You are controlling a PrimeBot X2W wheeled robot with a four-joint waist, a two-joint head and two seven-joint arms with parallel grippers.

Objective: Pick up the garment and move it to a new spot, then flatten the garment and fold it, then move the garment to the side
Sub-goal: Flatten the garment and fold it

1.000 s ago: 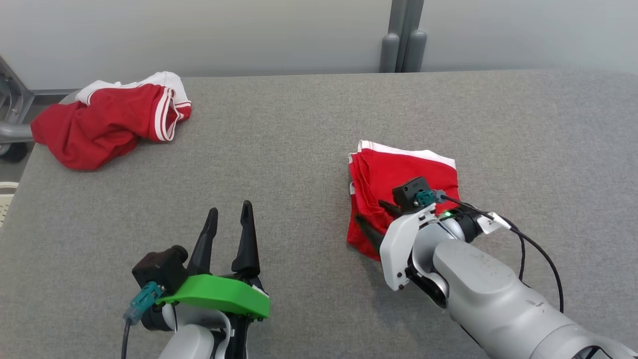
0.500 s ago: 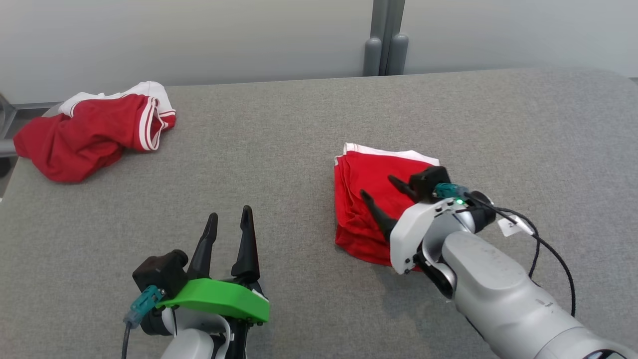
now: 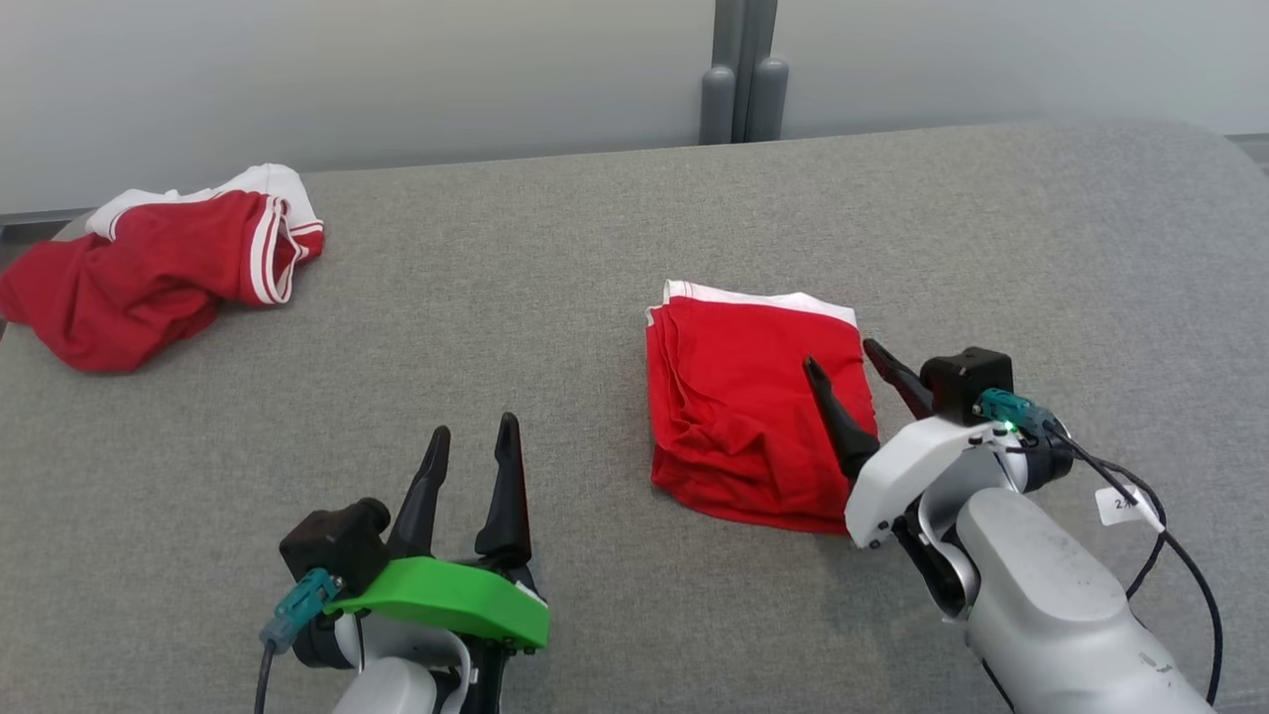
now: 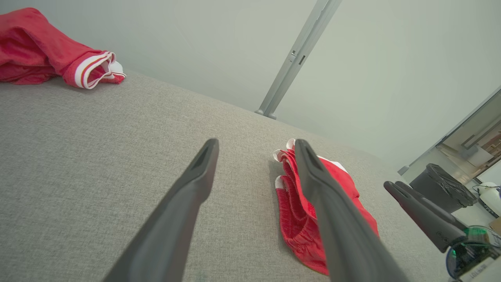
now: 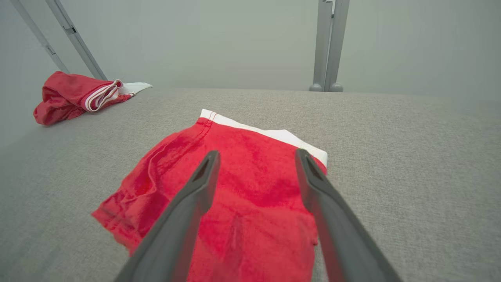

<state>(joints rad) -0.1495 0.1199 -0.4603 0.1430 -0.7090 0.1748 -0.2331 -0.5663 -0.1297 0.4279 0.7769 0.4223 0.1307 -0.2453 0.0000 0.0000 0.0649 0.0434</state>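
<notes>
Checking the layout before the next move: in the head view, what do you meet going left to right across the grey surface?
crumpled red garment → left claw → folded red garment

Spare cloth: I see a crumpled red garment with white striped trim (image 3: pixel 149 268) at the upper left of the head view.
Surface: a grey woven fabric tabletop (image 3: pixel 516 297); that heap rests at its far left corner.
Post: a grey metal upright post (image 3: pixel 739 74) stands at top centre, behind the tabletop's far edge.
Backdrop: a plain pale wall (image 3: pixel 347 79) runs across the top.
Bin: I make out a black lined bin (image 4: pixel 442 188) at the right of the left wrist view, beyond the tabletop.
</notes>
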